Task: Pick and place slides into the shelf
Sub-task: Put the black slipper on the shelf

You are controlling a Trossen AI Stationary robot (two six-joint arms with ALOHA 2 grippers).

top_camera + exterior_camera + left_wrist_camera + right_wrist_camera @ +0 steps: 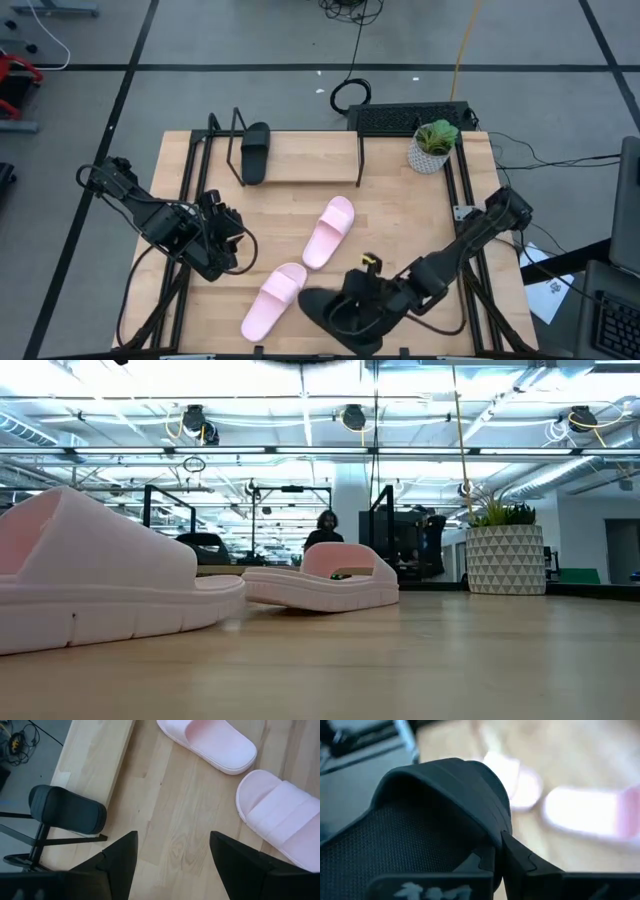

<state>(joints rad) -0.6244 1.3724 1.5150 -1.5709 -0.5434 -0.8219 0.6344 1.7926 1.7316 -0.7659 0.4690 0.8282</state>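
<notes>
One black slide (255, 150) sits on the shelf (300, 157) at its left end, and shows in the left wrist view (67, 810). Two pink slides lie soles down on the table, one in the middle (330, 232) (325, 575) and one near the front edge (273, 300) (100, 595). My right gripper (350, 305) is near the table's front edge, shut on the second black slide (330, 318) (440, 805). My left gripper (222, 240) (172, 865) is open and empty over bare wood, left of the pink slides. My right gripper holds the black slide by the edge of its wide strap (495, 827). One finger (522, 860) lies against the strap's outer side; the strap hides the other. The slide fills the wrist view just ahead of the fingers. It is clear of the table.
A potted plant (433, 145) (505, 555) stands at the far right corner beside the shelf's right end. A black keyboard (410, 118) lies behind the shelf. The shelf board to the right of the black slide is bare. Cables run off the right side.
</notes>
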